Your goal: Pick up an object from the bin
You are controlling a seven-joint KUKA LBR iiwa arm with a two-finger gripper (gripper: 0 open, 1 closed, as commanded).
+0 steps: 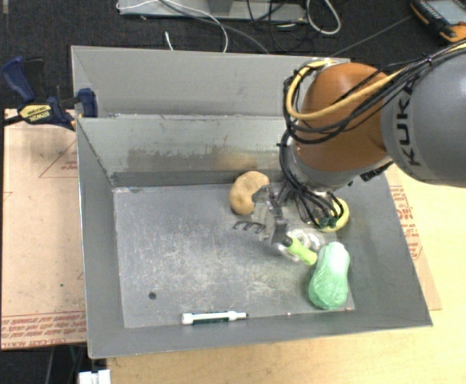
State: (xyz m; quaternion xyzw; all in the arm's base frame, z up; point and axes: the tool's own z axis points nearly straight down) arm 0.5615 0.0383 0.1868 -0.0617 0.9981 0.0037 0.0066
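Note:
My gripper (271, 221) hangs low over the bin's middle right, under the orange-covered wrist. Its fingers stand apart, and I see nothing between them. A tan rounded lump (247, 190) lies just to its upper left, near the back wall, close to one finger. A small white and light-green piece (301, 250) lies just to its lower right. The small dark toothed thing (250, 226) at its left is part of its own finger.
A green spongy lump in clear wrap (330, 278) lies at the front right. A yellow ring-like thing (341, 215) peeks out under the wrist. A white pen with a green band (213, 318) lies along the front wall. The arm covers the bin's back right corner.

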